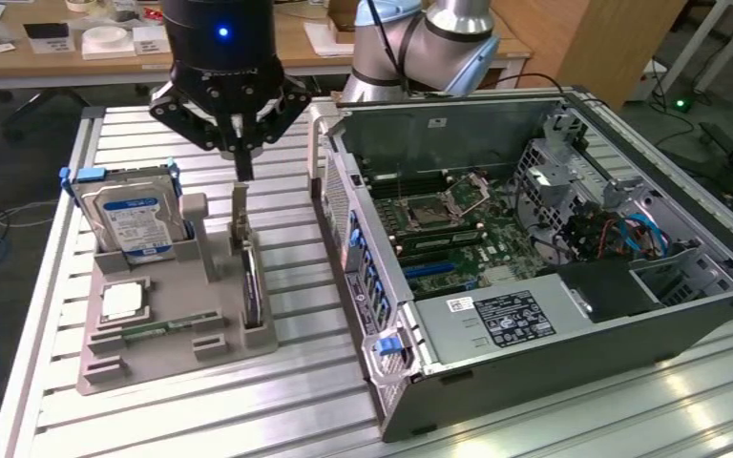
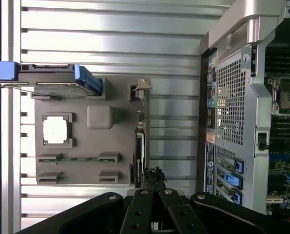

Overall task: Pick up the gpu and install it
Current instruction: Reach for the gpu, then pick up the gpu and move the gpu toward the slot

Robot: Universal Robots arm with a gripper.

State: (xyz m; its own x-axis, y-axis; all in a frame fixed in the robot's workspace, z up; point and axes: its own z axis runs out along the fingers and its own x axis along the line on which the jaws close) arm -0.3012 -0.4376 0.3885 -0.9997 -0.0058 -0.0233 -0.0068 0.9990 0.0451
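Note:
The gpu (image 1: 251, 279) stands on its edge in a slot along the grey holder's (image 1: 182, 286) side nearest the computer, its metal end bracket (image 1: 240, 218) upright at the far end. In the wrist view the gpu (image 2: 139, 157) is a thin dark strip with the bracket (image 2: 143, 90) beyond it. My gripper (image 1: 244, 175) hangs just above the bracket, fingers together and pointing down, holding nothing. Seen from the wrist, the gripper (image 2: 152, 173) tips sit over the card's near end.
An open computer case (image 1: 533, 239) lies on its side at the exterior view's right, motherboard exposed. The holder also carries a silver hard drive (image 1: 137, 221), a processor chip (image 1: 121, 301) and a green memory stick (image 1: 153, 330). All rest on a slatted aluminium table (image 1: 303, 382).

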